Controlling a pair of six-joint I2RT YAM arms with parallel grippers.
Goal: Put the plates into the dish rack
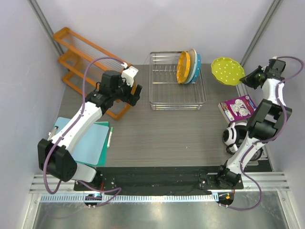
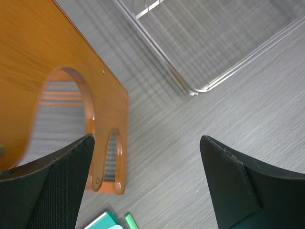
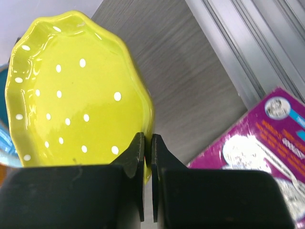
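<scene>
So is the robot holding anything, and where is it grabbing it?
The right hand pinches the round lime-green white-dotted plate by its rim. The left hand holds nothing.

You've got no text you can read here: the purple box [image 1: 237,107] by the right edge of the table [image 1: 157,138] carries orange and white print, too blurred and small to make out.

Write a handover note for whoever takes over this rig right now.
Left gripper: open, empty, over the table between the orange shelf and the dish rack.
Right gripper: shut on the rim of the lime-green plate, held up just right of the rack.
Done: orange plate, pale plate and blue plate stand on edge in the rack's far right corner.
Left: set the lime-green plate in the rack.
</scene>
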